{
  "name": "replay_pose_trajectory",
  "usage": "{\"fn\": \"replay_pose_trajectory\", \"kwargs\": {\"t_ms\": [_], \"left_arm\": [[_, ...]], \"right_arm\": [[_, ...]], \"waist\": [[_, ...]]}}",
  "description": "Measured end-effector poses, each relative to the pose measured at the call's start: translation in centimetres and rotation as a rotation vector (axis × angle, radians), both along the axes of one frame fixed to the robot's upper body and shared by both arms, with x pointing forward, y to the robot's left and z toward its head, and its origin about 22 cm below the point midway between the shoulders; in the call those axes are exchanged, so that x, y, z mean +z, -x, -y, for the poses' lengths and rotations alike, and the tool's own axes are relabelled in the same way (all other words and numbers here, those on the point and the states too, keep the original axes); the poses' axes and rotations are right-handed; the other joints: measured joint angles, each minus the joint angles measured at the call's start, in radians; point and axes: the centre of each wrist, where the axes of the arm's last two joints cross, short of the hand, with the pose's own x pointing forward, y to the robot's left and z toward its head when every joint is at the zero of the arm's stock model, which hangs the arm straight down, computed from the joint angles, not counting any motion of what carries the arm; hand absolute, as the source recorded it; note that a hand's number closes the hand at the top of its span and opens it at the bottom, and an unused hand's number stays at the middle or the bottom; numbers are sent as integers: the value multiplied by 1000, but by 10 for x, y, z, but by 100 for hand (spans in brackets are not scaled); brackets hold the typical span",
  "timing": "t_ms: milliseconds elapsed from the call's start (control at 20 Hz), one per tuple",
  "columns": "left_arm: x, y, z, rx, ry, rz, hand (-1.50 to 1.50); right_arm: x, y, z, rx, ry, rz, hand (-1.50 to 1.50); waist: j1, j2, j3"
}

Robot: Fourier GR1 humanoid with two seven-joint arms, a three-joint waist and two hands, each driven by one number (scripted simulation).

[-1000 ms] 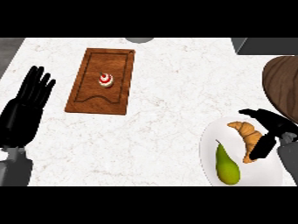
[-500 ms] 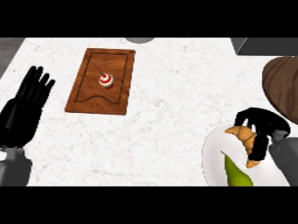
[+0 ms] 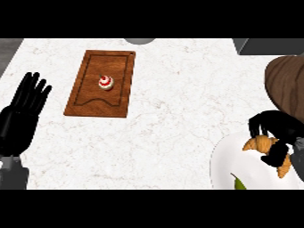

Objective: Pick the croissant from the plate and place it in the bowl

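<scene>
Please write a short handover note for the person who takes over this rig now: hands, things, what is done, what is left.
Left hand: open, resting at the view's left edge, holding nothing.
Right hand: fingers curled round the croissant, over the white plate.
Wooden bowl: at the right edge, beyond the plate.
Done: the grasp. Left: lift the croissant, carry it to the bowl, release.

One each — croissant [image 3: 258,144], plate [image 3: 228,161], bowl [image 3: 296,87], board [image 3: 99,62], cupcake [image 3: 105,82]
</scene>
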Motion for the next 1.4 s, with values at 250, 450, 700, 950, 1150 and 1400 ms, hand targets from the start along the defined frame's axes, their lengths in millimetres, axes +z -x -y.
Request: {"fn": "replay_pose_trajectory", "kwargs": {"t_ms": [250,450,700,950,1150,1400], "left_arm": [[1,1,-1,26,0,-1,0],[3,5,-6,25,-6,2,0],[4,1,-5,19,-9,3,0],[5,1,1,5,0,-1,0],[4,4,1,-3,-1,-4,0],[3,-4,9,-23,-1,3,0]], "right_arm": [[12,40,40,254,-84,113,150],[39,63,85,280,-133,256,150],[83,76,124,189,-165,453,150],[133,87,151,67,-169,604,150],[153,86,165,-34,-178,669,150],[168,65,185,-140,-225,718,150]], "waist": [[-26,-4,2],[-27,-4,1],[-23,-3,0],[-13,-2,0],[3,1,0],[21,6,1]]}}
